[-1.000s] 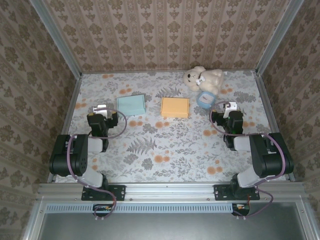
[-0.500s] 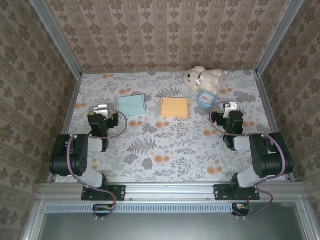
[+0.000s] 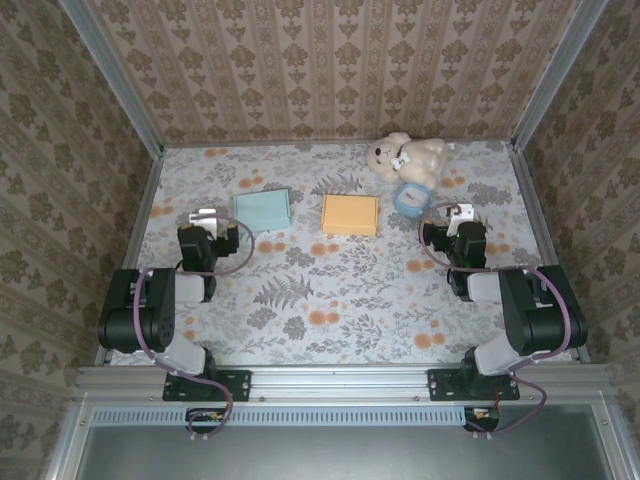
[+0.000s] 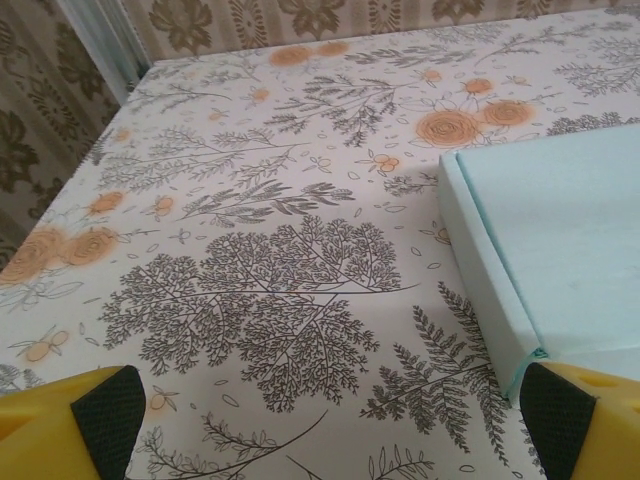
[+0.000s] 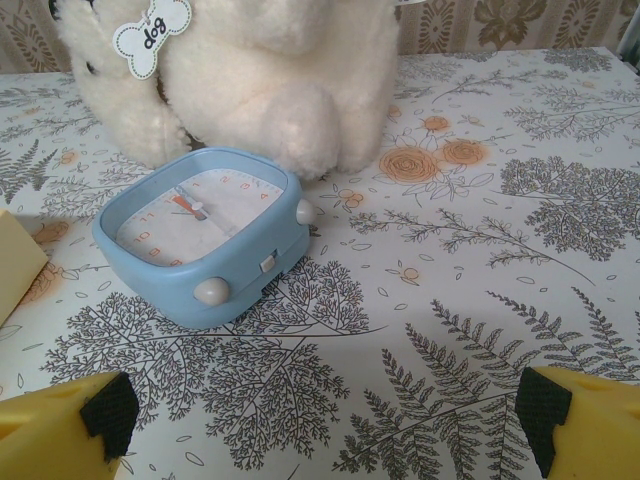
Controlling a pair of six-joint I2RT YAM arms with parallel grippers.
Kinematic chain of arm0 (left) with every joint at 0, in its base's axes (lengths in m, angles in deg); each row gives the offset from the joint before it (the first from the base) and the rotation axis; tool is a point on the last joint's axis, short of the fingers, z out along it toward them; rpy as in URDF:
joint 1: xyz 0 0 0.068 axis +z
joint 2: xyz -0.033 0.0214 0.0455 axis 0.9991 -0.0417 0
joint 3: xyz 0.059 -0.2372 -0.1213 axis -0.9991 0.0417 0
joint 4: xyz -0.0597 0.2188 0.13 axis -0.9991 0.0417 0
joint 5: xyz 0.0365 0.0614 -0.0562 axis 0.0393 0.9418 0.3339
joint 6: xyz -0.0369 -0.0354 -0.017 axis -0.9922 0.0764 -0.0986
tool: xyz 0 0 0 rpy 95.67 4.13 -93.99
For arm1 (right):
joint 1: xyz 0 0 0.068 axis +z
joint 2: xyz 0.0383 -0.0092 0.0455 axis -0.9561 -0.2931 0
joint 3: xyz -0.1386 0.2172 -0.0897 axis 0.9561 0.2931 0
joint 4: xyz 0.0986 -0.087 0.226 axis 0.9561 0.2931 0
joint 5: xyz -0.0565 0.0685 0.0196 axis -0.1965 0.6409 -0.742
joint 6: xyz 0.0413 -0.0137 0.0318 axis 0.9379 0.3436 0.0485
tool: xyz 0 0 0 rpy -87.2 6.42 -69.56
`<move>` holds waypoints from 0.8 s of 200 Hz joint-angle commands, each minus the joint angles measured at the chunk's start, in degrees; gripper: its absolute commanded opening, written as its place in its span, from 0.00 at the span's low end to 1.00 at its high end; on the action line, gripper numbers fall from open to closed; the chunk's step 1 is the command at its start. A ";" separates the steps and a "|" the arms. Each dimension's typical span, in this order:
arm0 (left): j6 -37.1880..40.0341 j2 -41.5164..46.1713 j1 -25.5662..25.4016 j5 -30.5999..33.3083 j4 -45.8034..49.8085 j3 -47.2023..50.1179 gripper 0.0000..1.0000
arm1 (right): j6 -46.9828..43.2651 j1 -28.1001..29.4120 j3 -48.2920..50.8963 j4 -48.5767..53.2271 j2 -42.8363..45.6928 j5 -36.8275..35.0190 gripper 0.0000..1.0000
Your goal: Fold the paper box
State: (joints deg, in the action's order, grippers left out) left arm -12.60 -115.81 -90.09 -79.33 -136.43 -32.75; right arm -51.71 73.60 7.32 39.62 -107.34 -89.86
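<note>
Floral table unchanged; left tool edged nearer the teal box.

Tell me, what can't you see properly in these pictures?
- Teal box: in the left wrist view, its far side is cut off by the right edge.
- Yellow box: in the right wrist view, just a corner shows at the left edge.
- Toy dog: in the right wrist view, its head is cut off by the top edge.
- Blue clock: in the top view, its numbers are too small to read.
</note>
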 commanded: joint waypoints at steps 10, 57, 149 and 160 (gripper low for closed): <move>1.02 0.92 0.86 -4.23 1.89 -1.58 1.00 | -0.83 0.14 -0.97 0.01 0.00 0.90 1.00; 0.11 0.83 2.39 -6.78 2.17 -1.79 1.00 | -0.85 0.15 -0.93 0.07 -0.04 0.98 1.00; 0.19 0.80 2.37 -6.72 1.99 -1.66 1.00 | -0.85 0.15 -0.97 0.00 -0.02 0.99 1.00; 0.17 0.80 2.32 -6.69 1.99 -1.67 1.00 | -0.85 0.15 -0.97 0.08 0.00 0.94 1.00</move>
State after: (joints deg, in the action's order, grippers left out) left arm -12.62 -115.79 -87.92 -84.93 -134.33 -33.41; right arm -51.71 73.60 7.32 39.62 -107.34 -89.86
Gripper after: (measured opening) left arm 0.999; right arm 0.999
